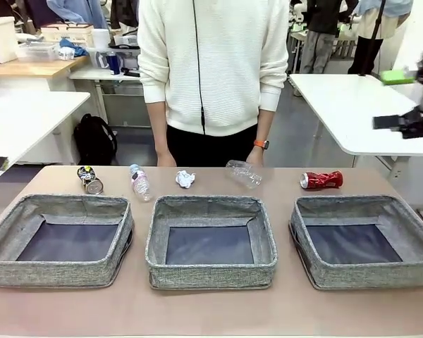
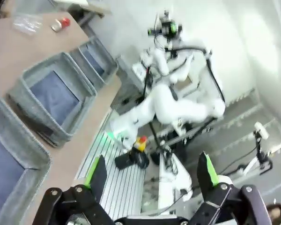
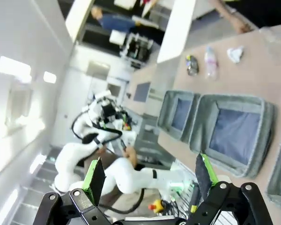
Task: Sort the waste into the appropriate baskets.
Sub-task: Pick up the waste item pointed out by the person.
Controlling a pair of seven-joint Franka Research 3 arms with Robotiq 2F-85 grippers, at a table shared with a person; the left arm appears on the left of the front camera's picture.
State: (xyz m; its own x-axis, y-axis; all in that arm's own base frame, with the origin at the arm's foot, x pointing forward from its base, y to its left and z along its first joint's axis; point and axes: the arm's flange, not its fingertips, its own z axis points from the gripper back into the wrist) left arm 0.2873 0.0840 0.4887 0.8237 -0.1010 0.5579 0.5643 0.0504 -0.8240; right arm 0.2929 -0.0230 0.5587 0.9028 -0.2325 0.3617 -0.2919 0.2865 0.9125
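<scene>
Three shallow rectangular grey woven-fabric baskets sit in a row across the lower half of the front view on the brown tabletop (image 1: 211, 310): the left basket (image 1: 56, 273), the middle basket (image 1: 211, 274) and the right basket (image 1: 370, 274). Each shows a bare dark flat bottom.

The waste lies in a line just above the baskets, along the tabletop's far edge. From picture left to right:
- a crushed dark can (image 1: 89, 179), above the left basket;
- a clear plastic bottle with a blue cap and pink label (image 1: 139, 182), above the gap between the left and middle baskets;
- a crumpled white paper ball (image 1: 185, 179), above the middle basket;
- a crushed clear plastic bottle on its side (image 1: 243, 173), also above the middle basket;
- a crushed red can (image 1: 321, 180), above the right basket.

All five pieces lie apart from one another.

A person in a white ribbed sweater (image 1: 211, 63) stands at top centre behind the tabletop, with an orange wristband (image 1: 261, 144) just above the crushed bottle.

In the left wrist view, the left jaws stand wide open at the bottom of the frame. Nothing lies between their green-padded fingers (image 2: 97, 176), which point off the tabletop's edge. The baskets are at the left of that frame.

In the right wrist view, the right jaws are likewise spread wide with nothing between their fingers (image 3: 94, 178). The baskets are at the right of that frame.
</scene>
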